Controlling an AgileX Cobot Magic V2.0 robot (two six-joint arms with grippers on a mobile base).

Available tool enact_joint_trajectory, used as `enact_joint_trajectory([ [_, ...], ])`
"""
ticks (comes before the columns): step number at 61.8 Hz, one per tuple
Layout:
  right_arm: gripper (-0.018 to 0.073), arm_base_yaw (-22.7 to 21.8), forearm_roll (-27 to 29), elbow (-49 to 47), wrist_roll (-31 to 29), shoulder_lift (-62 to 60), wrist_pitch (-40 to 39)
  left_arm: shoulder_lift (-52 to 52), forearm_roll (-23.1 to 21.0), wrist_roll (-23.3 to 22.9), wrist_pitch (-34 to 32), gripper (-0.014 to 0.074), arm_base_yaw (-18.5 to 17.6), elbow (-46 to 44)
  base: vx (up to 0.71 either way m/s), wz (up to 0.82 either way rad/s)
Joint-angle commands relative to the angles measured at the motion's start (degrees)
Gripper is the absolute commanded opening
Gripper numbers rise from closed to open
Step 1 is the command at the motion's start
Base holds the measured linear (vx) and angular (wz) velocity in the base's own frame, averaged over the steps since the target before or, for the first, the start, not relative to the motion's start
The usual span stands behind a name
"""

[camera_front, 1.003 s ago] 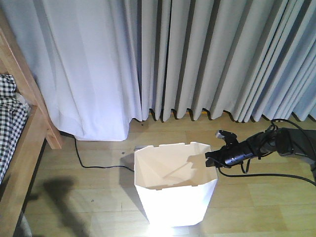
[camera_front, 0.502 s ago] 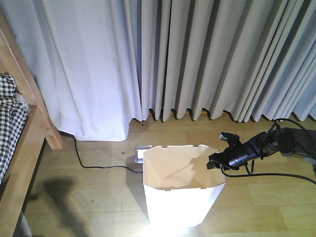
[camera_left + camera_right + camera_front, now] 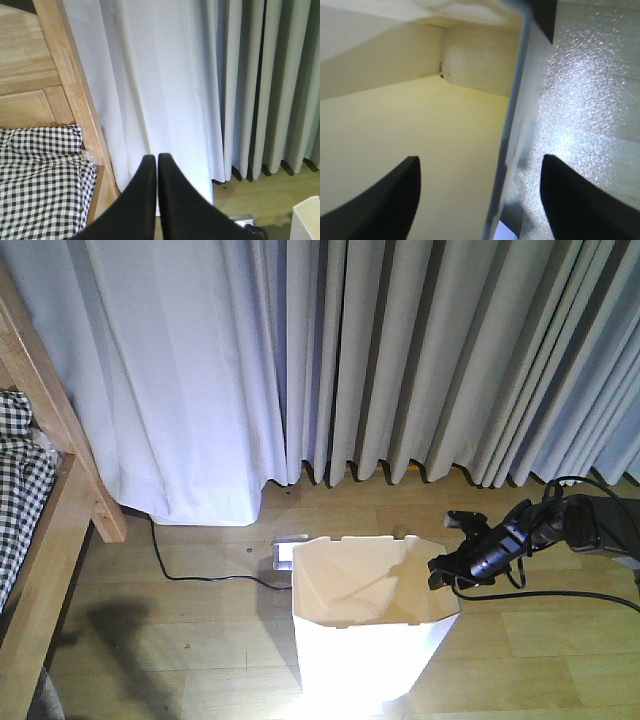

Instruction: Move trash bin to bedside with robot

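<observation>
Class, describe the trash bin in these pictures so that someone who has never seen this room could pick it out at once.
Start at the long grey-white curtains across the back and look down to the wooden floor in front of them. There stands the trash bin, tall, white and open-topped, with a black right gripper at its rim. Its faceted sides, notched rim and cream inside set it apart from the nearby bed.

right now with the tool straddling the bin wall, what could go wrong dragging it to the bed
The right tool straddles only the thin wall of the trash bin, jaws apart, so the rim could slip free. Pulled from the top, the tall tapering bin might tip. A black cable and a small floor box lie between the bin and the bed and could snag.
</observation>
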Motion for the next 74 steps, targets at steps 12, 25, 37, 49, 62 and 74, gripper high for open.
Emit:
enact_joint_trajectory([
  [12,0.0489,-0.18,-1.12,-0.95,0.49,-4.41,5.9,-0.54,-0.24,-0.46,-4.23,-0.0006,-0.34,1.6,0.0,0.0],
  [25,0.0489,-0.8,-1.64,-0.95,3.25,-5.4,6.83,-0.54,-0.24,-0.46,-4.23,-0.0006,-0.34,1.6,0.0,0.0],
  [37,0.0489,-2.07,-7.53,2.79,12.77,-9.54,1.83,-0.54,-0.24,-0.46,-4.23,-0.0006,-0.34,1.6,0.0,0.0],
  [49,0.0489,-1.23,-13.07,18.44,19.33,-19.02,-12.89,-0.54,-0.24,-0.46,-4.23,-0.0006,-0.34,1.6,0.0,0.0],
  [62,0.0489,-1.24,-13.71,37.22,19.38,-33.06,-23.73,-0.54,-0.24,-0.46,-4.23,-0.0006,-0.34,1.6,0.0,0.0],
  [74,0.0489,-1.24,-17.23,49.96,19.43,-50.26,-25.12,-0.54,-0.24,-0.46,-4.23,-0.0006,-0.34,1.6,0.0,0.0],
])
